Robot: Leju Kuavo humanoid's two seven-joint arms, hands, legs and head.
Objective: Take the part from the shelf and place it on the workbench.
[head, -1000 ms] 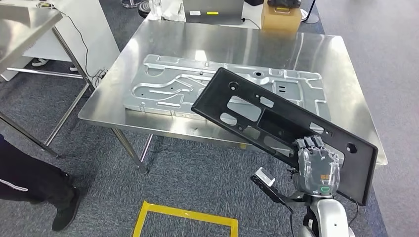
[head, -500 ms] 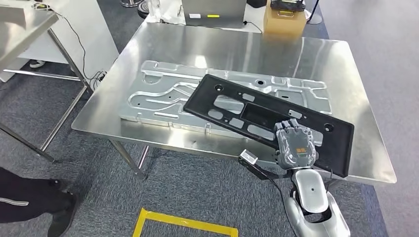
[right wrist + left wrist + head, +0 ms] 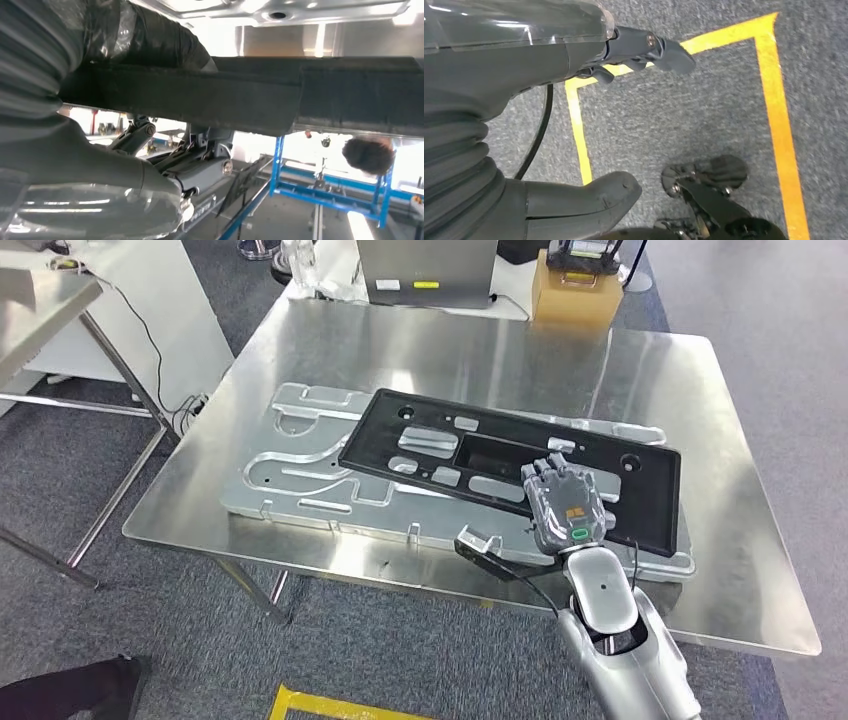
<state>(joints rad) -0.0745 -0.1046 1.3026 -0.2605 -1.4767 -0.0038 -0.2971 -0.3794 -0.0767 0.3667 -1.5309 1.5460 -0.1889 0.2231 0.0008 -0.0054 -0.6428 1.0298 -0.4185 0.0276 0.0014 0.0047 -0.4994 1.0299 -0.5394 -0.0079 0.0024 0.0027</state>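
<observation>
A: What could go wrong here?

B: The long flat black plastic panel with cut-outs (image 3: 500,460) sits tilted over the stamped silver metal plate (image 3: 300,455) on the steel bench (image 3: 650,370). Letting go now, it could slide or clatter off the plate's ridges.

A: And the grip?

B: The right hand (image 3: 567,505) clamps the panel's near edge, fingers on top. The left hand (image 3: 574,125) hangs over the floor, holding nothing, fingers apart.

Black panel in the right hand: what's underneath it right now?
Under the black panel lies a silver stamped metal plate on the workbench. The plate's middle and right part are covered; its edges show around the panel. The right hand grips the panel's near edge.
</observation>
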